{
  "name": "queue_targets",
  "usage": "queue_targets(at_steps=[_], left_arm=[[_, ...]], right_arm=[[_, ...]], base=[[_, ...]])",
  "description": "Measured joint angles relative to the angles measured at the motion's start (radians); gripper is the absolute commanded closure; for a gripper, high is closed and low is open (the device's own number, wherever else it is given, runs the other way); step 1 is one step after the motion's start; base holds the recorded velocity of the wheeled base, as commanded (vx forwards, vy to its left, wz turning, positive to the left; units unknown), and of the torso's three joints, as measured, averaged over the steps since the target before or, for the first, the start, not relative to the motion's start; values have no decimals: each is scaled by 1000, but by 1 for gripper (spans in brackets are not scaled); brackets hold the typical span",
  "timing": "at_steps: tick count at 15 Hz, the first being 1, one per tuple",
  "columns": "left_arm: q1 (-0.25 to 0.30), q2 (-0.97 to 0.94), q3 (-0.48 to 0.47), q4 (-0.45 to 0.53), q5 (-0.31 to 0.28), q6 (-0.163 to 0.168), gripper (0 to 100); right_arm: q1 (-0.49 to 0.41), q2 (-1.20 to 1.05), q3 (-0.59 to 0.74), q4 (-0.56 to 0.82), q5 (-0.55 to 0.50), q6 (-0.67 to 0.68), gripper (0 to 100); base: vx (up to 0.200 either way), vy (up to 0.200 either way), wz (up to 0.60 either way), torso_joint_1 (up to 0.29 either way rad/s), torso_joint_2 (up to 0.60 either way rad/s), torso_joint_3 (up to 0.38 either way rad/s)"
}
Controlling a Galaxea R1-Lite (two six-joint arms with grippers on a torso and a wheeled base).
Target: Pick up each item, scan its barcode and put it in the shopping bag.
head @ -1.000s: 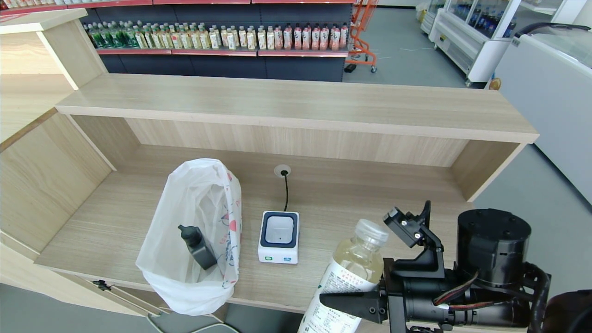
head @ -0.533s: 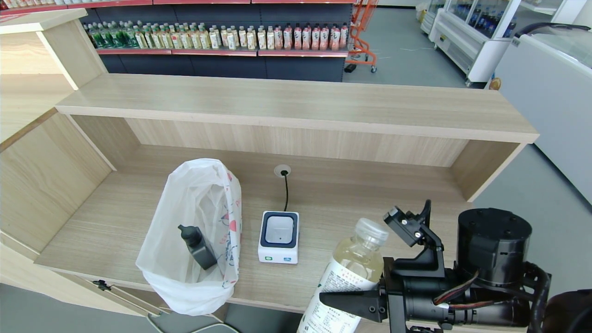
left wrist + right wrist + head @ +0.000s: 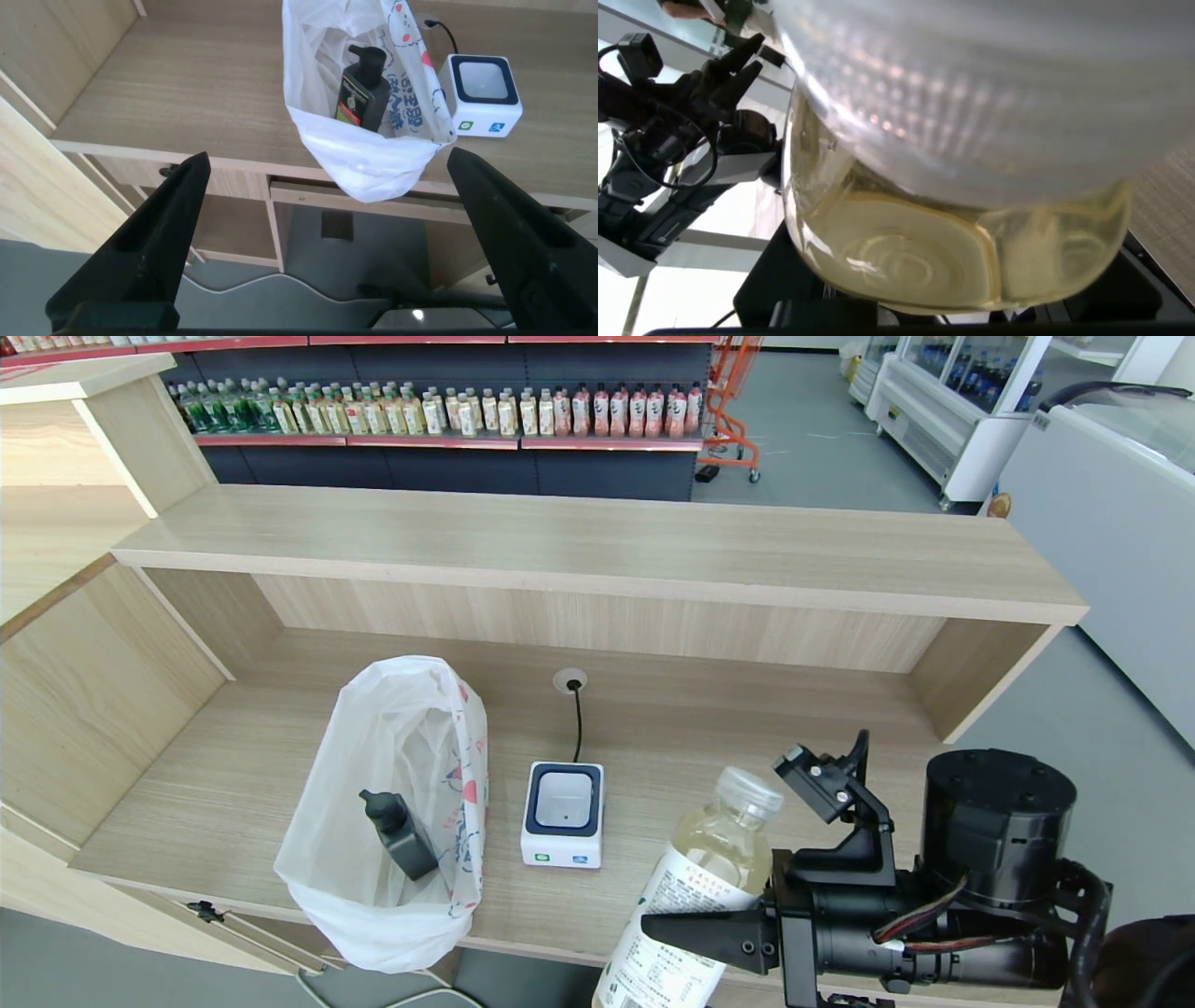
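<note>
Head view: the table point(image 3: 709, 728) is a recessed surface closed in by a raised ledge at the back and a side wall at each end, with only the near edge open. The shopping bag point(image 3: 392, 775) stands left of centre with its mouth open and its lower part bulging over the near edge. A black pump bottle point(image 3: 400, 835) leans inside it. The scanner point(image 3: 563, 814) sits just right of the bag, window upward, and its cable point(image 3: 577, 723) runs back to a grommet in the table. Bare surface lies left of the bag, behind the scanner, and from the scanner across to the right wall. The right gripper point(image 3: 709, 929) holds the drink bottle point(image 3: 714, 859) at the near edge, right of the scanner and apart from it. Its jaws pinch the labelled body, and the bottle tilts with its cap up and away. Left wrist view: the left gripper point(image 3: 327, 168) hangs off the near edge, above table point(image 3: 187, 103) level, with its jaws spread wide. Between them show the bag point(image 3: 374, 140), sagging past the edge, the pump bottle point(image 3: 363, 89) and the scanner point(image 3: 481, 93). Right wrist view: the bottle sits cap end close to the lens, holding pale yellow liquid.
</note>
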Motion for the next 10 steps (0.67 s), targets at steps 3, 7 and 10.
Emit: queue_targets(at_steps=[3, 7, 10], left_arm=[[0, 0, 0, 0, 0, 0, 0], [0, 0, 0, 0, 0, 0, 0], [0, 0, 0, 0, 0, 0, 0]], right_arm=[[2, 0, -4, 0, 1, 5, 100], [3, 3, -8, 0, 6, 7, 100], [4, 4, -9, 0, 13, 7, 100]], base=[[0, 0, 0, 0, 0, 0], [0, 0, 0, 0, 0, 0], [0, 0, 0, 0, 0, 0]])
